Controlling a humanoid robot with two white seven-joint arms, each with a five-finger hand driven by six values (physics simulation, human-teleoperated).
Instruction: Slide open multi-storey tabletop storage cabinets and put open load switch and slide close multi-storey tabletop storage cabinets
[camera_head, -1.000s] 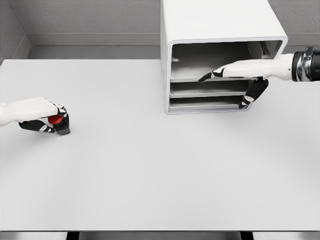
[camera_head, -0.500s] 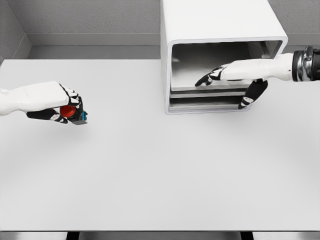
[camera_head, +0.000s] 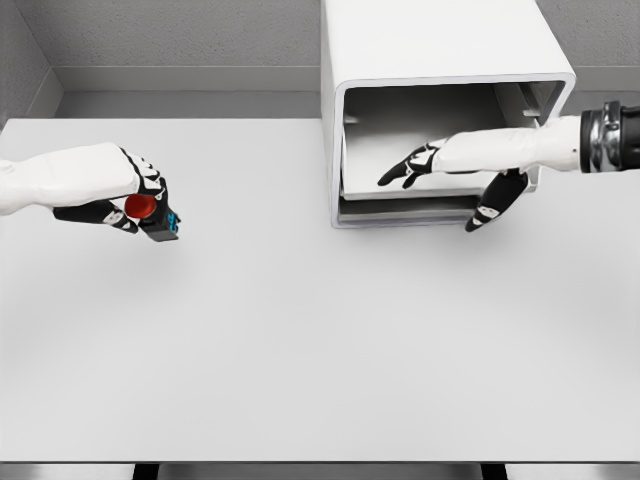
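A wide white counter (camera_head: 320, 350) carries a white storage cabinet (camera_head: 430, 50) at its far edge, its top drawer (camera_head: 420, 165) slid partly out. The right hand (camera_head: 440, 175) reaches into that drawer with fingers spread, thumb hanging below the front edge. Well to the left, the left hand (camera_head: 125, 195) pinches the load switch (camera_head: 155, 215), with its red knob, above the counter.

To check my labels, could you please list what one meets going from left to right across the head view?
Left hand → switch with the red knob held in it → right hand reaching into the white cabinet, on the table.
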